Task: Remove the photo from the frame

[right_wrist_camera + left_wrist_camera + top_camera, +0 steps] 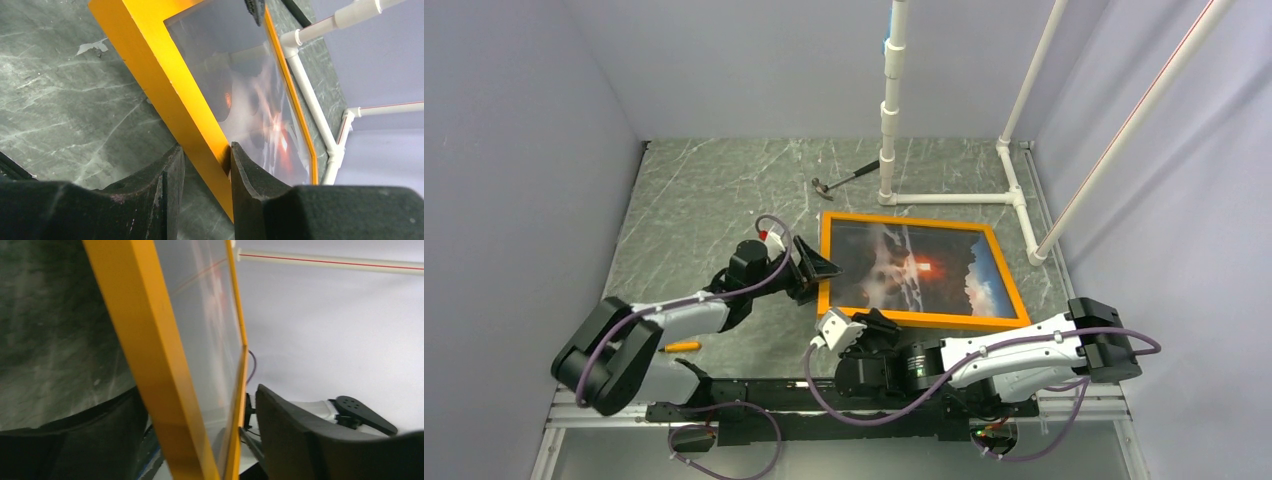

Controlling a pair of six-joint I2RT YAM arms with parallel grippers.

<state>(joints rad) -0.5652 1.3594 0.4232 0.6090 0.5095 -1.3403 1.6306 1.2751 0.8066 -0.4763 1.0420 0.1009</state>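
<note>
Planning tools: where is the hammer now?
Top view: the hammer lies on the table beyond the far left corner of the frame, beside the white pipe stand.

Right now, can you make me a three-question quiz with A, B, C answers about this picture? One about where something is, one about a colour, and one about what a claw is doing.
1. Where does the hammer lie?
A. On the table beyond the frame's far edge, near the white pipe stand.
B. Inside a blue bucket.
C. On a wooden shelf.

2. What colour is the frame?
A. Green.
B. Orange.
C. Blue.

3. What is the right claw doing?
A. Hanging open, away from everything.
B. Holding a cup.
C. Clamped on the frame's near border.

Answers:
1 A: the top view shows the hammer on the table past the frame, by the pipe stand.
2 B: its border is bright orange in every view.
3 C: its wrist view shows a finger on each side of the orange border.
</note>
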